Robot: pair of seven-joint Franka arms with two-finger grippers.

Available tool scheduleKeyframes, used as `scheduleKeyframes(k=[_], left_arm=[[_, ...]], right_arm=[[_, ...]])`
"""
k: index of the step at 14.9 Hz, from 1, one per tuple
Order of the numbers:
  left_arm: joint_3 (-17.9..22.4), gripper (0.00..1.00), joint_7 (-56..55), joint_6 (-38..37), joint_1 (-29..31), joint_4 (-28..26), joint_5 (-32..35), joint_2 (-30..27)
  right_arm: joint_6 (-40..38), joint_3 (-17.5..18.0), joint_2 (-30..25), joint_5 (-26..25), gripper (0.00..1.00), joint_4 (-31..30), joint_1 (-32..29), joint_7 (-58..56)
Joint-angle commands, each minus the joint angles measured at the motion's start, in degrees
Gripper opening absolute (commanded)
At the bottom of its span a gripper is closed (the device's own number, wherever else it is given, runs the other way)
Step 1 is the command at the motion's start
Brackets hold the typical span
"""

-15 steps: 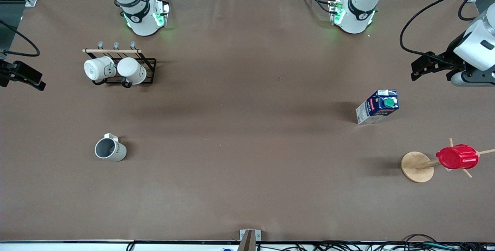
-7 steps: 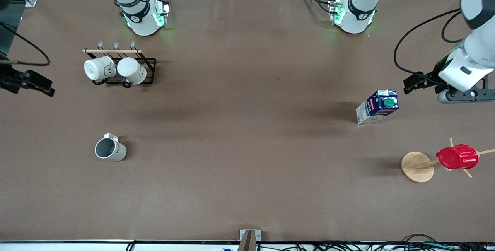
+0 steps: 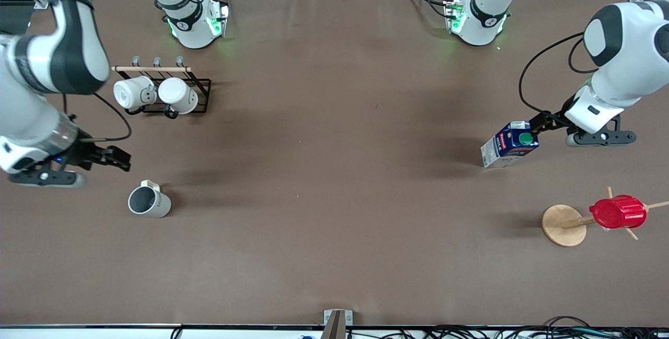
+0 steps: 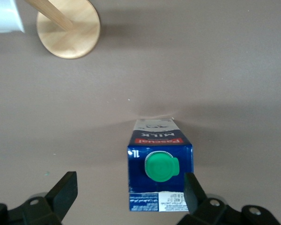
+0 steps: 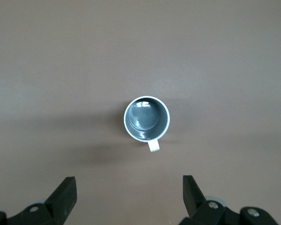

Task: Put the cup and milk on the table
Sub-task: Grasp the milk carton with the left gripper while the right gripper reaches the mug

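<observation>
Left hand is spread wide, empty, up in the air right over the milk; in the left wrist view the fingers sit well apart w/ the carton's green cap between them, nothing touching yet. Milk stands upright on the counter toward the left arm's end, farther from the front camera than the wooden stand w/ the red cup hung on it.

Right hand also spread, holding nothing, over bare counter just beside the cup. Right wrist view looks straight down into the cup's dark inside, handle pointing toward the hand; cup isn't between the fingers yet. Cup stands upright toward the right arm's end, nearer the front camera than the wire rack w/ two white mugs.

Progress, my read: early. Both arms lining up, approach approx done for the milk, less so for the cup. Neither item gripped or lifted. Left to do: close in, grasp, carry, set down, both items.
</observation>
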Motion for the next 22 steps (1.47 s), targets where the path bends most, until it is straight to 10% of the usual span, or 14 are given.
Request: scheduleKeyframes(k=[1,15,21,22], left_arm=[[-0.2,1.00,0.9,1.2,0.0,-1.2,-4.8,-1.0],[-0.7,1.00,0.7,9.5,-0.4,-6.4,-4.5,1.2],[-1.5,1.00,0.5,10.7,-0.5,-6.9,-4.5,2.3],[-1.5,1.00,0.5,10.7,-0.5,-6.9,-4.5,2.3]], right_arm=[[5.8,-0.1,2.3,0.8,1.00,-3.0,-1.5,-4.1],[21.7,0.0,17.7,0.8,0.99,-1.6,-5.6,-12.7],[21.9,0.1,20.4,1.1,0.43,-0.5,-5.5,-12.0],[21.9,0.1,20.4,2.9,0.14,-0.5,-5.5,-12.0]])
